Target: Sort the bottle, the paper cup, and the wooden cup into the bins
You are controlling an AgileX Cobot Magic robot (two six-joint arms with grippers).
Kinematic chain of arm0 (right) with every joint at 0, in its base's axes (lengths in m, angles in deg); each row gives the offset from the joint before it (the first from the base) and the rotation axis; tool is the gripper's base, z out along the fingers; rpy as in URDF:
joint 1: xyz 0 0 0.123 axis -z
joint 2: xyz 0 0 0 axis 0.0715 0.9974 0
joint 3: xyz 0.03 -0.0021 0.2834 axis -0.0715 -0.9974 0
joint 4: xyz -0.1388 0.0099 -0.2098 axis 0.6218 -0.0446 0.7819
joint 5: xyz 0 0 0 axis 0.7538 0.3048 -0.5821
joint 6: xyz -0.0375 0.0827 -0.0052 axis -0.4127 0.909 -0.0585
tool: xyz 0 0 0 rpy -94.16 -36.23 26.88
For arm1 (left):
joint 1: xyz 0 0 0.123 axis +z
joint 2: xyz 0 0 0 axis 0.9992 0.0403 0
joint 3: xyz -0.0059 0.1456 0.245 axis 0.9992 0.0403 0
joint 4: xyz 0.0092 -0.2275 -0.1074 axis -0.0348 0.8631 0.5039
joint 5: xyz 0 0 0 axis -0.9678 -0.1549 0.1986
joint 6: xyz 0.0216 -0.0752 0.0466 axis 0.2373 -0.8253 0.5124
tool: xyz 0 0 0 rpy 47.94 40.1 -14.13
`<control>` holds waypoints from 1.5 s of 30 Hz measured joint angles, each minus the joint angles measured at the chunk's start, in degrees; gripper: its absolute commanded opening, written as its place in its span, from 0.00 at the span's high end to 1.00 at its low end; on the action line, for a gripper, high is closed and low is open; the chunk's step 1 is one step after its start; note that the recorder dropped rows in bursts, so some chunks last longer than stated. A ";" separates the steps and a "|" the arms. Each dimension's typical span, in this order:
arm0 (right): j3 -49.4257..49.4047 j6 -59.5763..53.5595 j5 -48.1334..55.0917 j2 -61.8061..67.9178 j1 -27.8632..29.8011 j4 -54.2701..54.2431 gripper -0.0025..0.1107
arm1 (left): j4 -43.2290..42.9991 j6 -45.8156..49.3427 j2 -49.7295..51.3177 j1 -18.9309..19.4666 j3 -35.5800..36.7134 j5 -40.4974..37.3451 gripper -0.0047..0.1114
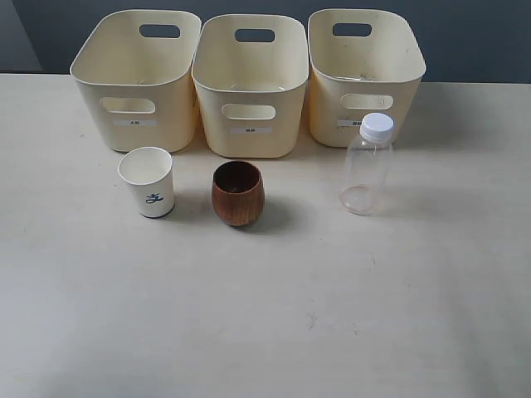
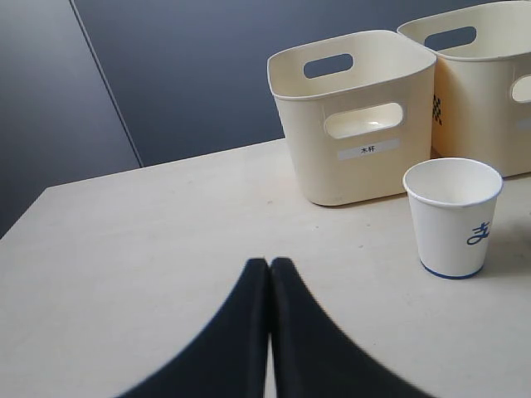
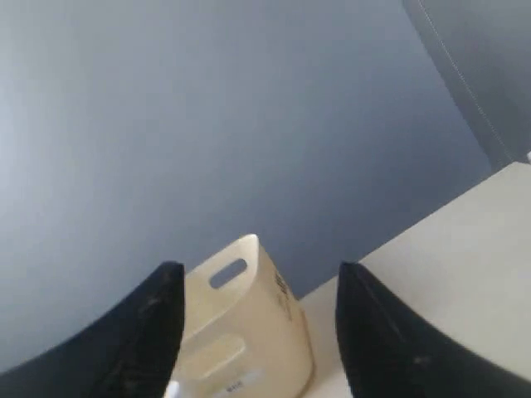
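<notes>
Three cream-yellow bins stand in a row at the back: left bin [image 1: 137, 79], middle bin [image 1: 251, 83], right bin [image 1: 363, 75]. In front of them, from left to right, stand the white paper cup [image 1: 148, 182], the brown wooden cup [image 1: 238, 193] and the clear bottle [image 1: 367, 164] with its white cap. Neither gripper shows in the exterior view. My left gripper [image 2: 270, 264] is shut and empty, low over the table, with the paper cup [image 2: 453, 215] ahead to one side. My right gripper [image 3: 259, 278] is open and empty, with a bin [image 3: 241, 332] seen between its fingers.
The pale table [image 1: 265, 315] stretches wide in front of the cups and bottle. A dark blue-grey wall [image 1: 465, 33] stands behind the bins. In the left wrist view the left bin [image 2: 353, 112] and part of a second bin [image 2: 489, 83] stand beyond the paper cup.
</notes>
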 measured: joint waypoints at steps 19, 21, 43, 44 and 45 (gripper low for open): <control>0.00 0.61 4.04 0.00 0.00 -8.31 0.51 | 0.00 0.00 0.00 0.00 0.00 0.00 0.96; 0.00 0.61 5.30 0.00 0.00 -8.34 0.51 | 0.00 0.00 0.00 0.00 0.00 0.00 0.96; 0.00 0.33 17.10 0.00 0.00 -9.65 0.51 | 0.00 0.00 0.00 0.00 0.00 0.00 0.96; 0.00 -0.07 17.37 0.00 0.00 -9.65 0.51 | 0.00 0.00 0.00 0.00 0.00 0.00 0.96; 0.00 -0.46 17.68 0.00 0.00 -9.65 0.51 | 0.00 0.00 0.00 0.00 0.00 0.00 0.96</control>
